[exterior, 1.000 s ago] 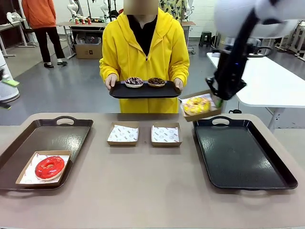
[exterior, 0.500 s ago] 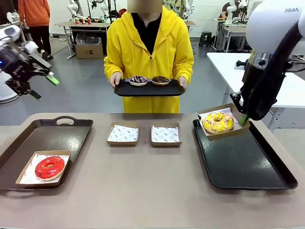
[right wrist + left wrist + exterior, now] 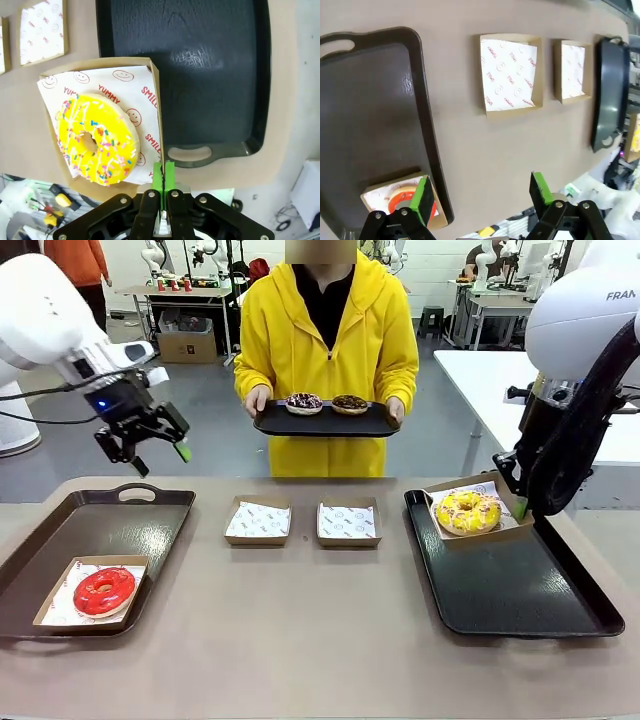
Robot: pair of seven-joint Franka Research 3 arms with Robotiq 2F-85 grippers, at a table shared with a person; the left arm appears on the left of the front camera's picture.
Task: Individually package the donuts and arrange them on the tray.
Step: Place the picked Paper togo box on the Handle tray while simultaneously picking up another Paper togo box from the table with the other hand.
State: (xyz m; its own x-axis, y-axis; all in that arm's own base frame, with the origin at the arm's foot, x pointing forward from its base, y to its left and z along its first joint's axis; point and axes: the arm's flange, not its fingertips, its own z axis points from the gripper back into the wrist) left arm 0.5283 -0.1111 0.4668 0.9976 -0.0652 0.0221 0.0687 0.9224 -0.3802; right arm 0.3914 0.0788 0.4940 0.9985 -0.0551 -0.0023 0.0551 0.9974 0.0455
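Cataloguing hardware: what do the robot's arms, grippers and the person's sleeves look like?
The left arm and right arm are white with black cables, the right lettered in grey. The left gripper and right gripper are black with green pads. The person's sleeves are yellow.

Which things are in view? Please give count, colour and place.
Left plastic tray: one, dark brown, tabletop.
Right plastic tray: one, black, tabletop.
Small serving tray: one, black, held by the person.
Glossy ring donut: one, red, boxed on the left tray.
Sprinkled ring donut: one, yellow, in the gripped box, right tray's far end.
Chocolate ring donuts: two, dark, on the small tray.
Empty paper-lined cardboard boxes: two, brown and white, tabletop middle.
Person: one, yellow hoodie, far side.
Left gripper: open, raised at far left.
Right gripper: shut on that box's wall.
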